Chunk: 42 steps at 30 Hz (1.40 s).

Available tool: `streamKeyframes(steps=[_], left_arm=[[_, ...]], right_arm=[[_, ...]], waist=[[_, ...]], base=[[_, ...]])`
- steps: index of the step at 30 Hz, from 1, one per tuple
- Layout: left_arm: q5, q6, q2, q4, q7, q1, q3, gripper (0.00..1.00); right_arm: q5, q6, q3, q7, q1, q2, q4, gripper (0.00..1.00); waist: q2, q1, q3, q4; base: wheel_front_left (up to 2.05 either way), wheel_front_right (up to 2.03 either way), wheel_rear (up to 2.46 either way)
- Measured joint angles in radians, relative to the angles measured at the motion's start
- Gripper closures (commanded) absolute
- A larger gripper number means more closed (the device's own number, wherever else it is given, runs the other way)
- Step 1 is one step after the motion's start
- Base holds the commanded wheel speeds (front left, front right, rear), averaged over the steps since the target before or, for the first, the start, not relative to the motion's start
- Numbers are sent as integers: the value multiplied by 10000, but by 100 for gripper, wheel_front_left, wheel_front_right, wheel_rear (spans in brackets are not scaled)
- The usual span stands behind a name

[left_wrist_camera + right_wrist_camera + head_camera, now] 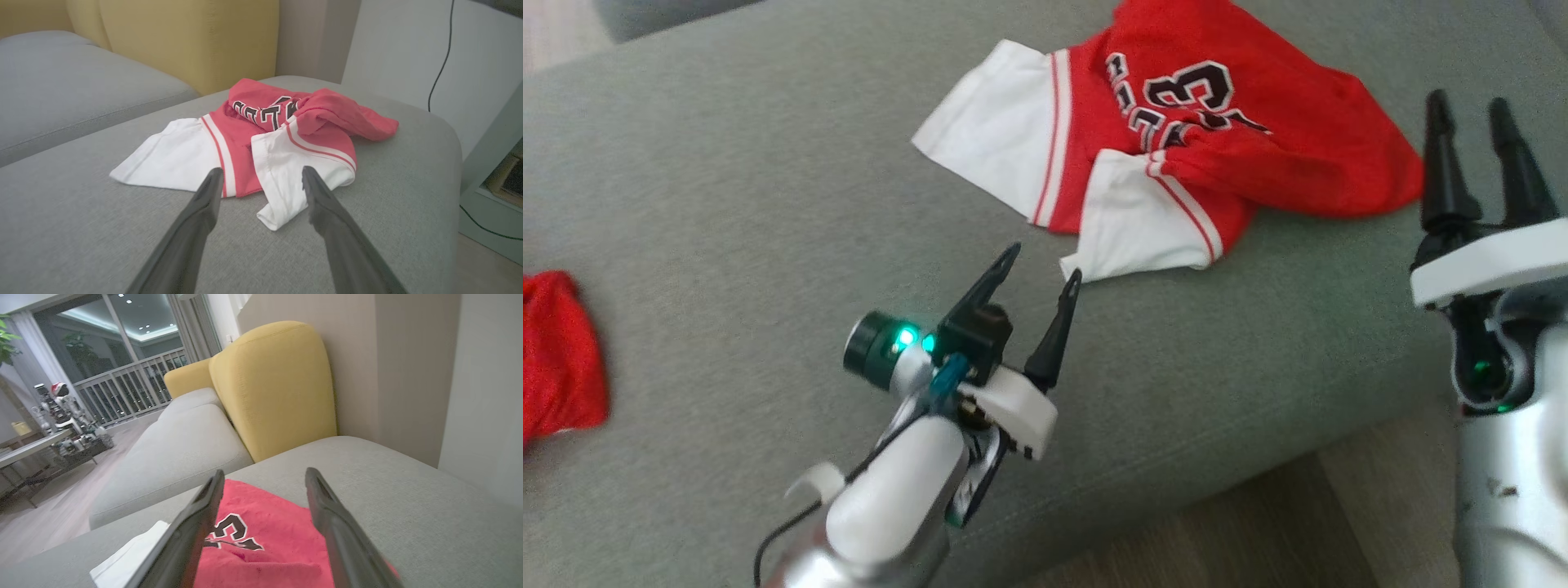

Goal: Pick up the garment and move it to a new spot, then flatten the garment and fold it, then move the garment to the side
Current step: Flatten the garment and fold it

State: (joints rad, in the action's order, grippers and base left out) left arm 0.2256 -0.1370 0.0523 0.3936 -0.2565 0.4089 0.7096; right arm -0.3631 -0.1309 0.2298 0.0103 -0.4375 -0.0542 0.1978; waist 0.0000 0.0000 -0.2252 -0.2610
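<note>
Head view: a crumpled red-and-white fabric jersey (1176, 139) lies on the grey upholstered cushion (727, 204), just beyond the left gripper (1044, 261), whose fingers are spread wide and empty. The right gripper (1468, 102), likewise spread and empty, stands beside the jersey's red edge.

Left wrist view: the jersey's white sleeve lies just past the fingertips.

Right wrist view: the jersey lies under the parted fingers.

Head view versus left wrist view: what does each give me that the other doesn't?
Head view: the right gripper, open beside the red-and-white jersey, and a second red cloth far left. Left wrist view: yellow back cushion and a black cable on the wall. Both: that crumpled jersey on the grey sofa cushion, left gripper open before it.
</note>
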Motion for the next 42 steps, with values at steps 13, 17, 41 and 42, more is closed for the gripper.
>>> streamKeyframes(steps=[13, 17, 41, 42], left_arm=[[727, 591, -10, 3333, 0, 2208, 1321, 0], [1152, 575, -10, 3847, 0, 2611, 1714, 0], [1415, -1020, 151, 2849, 6, 3263, 1365, 100], [1235, -1168, 245, 2615, 6, 3226, 1164, 100]], right_arm=[[-711, 0, -876, 251, 845, 33, -1164, 0], [-798, 0, -913, 249, 842, 35, -1170, 0], [-132, -2, -242, 295, 803, 40, -732, 0], [-82, -2, -201, 303, 803, 40, -614, 0]], waist=[[0, 0, -865, -1221], [0, 0, -951, -1262], [0, 0, -354, 274], [0, 0, -248, 388]], base=[[0, 0, 0], [0, 0, 0], [0, 0, 0], [0, 0, 0]])
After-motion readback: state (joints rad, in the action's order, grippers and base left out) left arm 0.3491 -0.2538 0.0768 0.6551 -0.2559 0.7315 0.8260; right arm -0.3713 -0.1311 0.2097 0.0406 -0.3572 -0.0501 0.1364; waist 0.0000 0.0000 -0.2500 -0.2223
